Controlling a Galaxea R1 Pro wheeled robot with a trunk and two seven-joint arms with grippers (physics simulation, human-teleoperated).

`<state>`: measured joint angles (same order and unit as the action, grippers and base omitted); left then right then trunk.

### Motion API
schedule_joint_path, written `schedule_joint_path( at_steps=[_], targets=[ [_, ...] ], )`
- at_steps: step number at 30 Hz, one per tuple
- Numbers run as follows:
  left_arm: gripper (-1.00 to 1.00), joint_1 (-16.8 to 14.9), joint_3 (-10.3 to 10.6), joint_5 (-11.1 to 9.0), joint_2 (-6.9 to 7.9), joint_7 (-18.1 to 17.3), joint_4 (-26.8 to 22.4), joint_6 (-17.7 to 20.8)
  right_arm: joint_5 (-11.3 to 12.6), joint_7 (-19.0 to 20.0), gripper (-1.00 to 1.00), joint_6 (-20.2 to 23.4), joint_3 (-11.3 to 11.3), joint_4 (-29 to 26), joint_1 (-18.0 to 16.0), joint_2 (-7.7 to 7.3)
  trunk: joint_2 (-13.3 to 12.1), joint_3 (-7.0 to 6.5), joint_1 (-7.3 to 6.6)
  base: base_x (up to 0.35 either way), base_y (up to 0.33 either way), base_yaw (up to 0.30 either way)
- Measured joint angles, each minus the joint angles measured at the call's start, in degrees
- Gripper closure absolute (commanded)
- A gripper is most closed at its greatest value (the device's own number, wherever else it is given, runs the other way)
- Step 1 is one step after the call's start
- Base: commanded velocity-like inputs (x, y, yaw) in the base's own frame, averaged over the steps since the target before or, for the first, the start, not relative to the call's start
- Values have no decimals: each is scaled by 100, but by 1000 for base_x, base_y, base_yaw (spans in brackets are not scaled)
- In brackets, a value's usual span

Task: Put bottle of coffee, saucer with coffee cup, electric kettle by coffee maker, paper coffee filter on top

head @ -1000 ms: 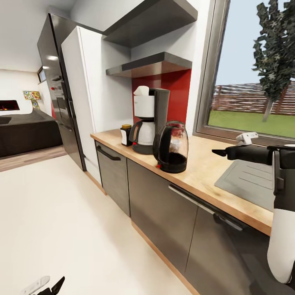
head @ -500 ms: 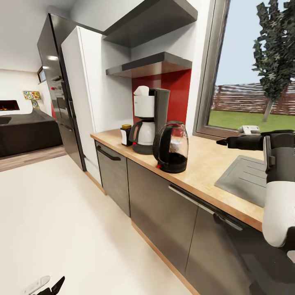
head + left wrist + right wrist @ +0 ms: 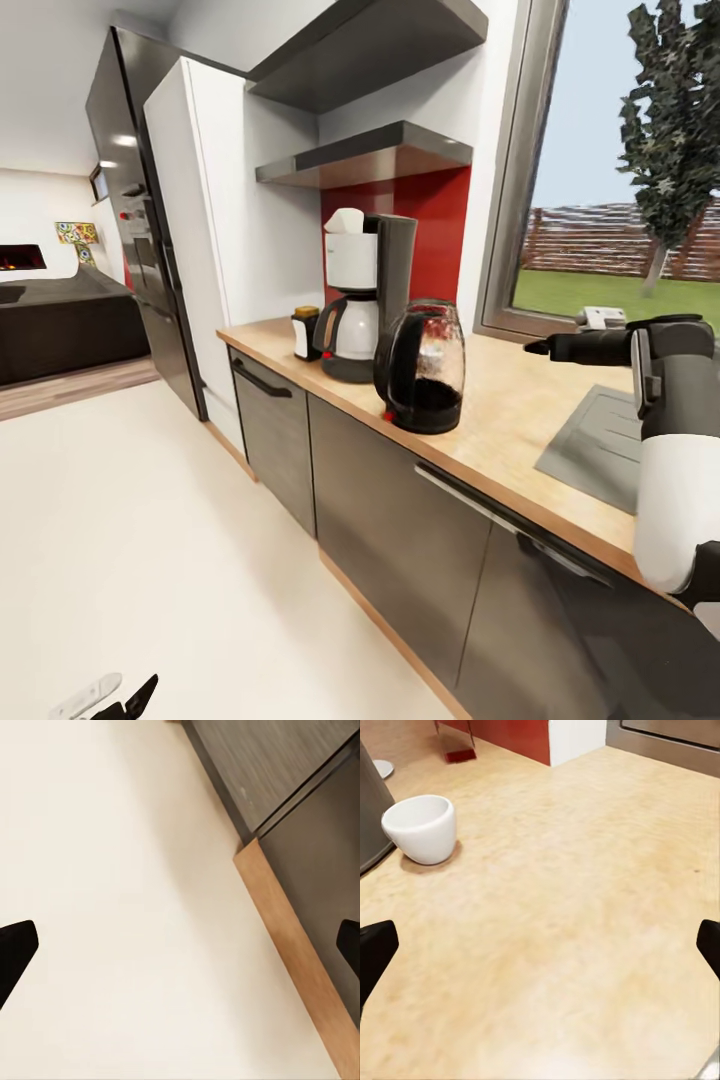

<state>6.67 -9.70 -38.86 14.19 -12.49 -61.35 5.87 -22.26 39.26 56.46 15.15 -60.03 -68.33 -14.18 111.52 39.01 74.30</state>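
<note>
The camera has neared the electric kettle (image 3: 420,368); both grippers apparently spread, empty.

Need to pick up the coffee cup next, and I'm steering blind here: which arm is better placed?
Right, probably. The right gripper is open over the kitchen countertop with the coffee cup ahead; the left gripper hangs low over the floor.
</note>
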Motion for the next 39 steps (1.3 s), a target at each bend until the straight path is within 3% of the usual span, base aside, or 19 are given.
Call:
schedule_joint_path(
  at_steps=[9,14,20,22,24,28,39],
  targets=[
    [-100,3,-3,-1,0,-13,-4,-78,0,5,-100,-8,-1,-13,8,2,0,0,1,59,0,27],
    [-100,21,-16,-7,1,-455,-64,-1303,1,5,-100,-7,5,-13,15,2,0,0,1,2,0,14],
    [-100,40,-25,-2,9,-635,-196,-1767,1,5,-100,-7,6,-13,19,0,0,0,1,1,0,3],
    [-100,42,-33,-4,36,-654,-445,-1627,1,5,-100,-3,6,-21,21,-4,0,0,1,0,0,0],
    [-100,43,-39,-12,58,-658,-851,-1082,4,11,-100,3,4,-37,20,-6,0,0,1,0,0,0],
    [-100,44,-49,-16,62,-656,-1073,-781,7,13,-100,8,0,-61,18,-7,0,0,1,0,0,0],
    [-100,45,-77,-16,64,-652,-1117,-635,10,14,-100,10,10,-75,25,-7,0,0,0,54,-3,0]
  ],
)
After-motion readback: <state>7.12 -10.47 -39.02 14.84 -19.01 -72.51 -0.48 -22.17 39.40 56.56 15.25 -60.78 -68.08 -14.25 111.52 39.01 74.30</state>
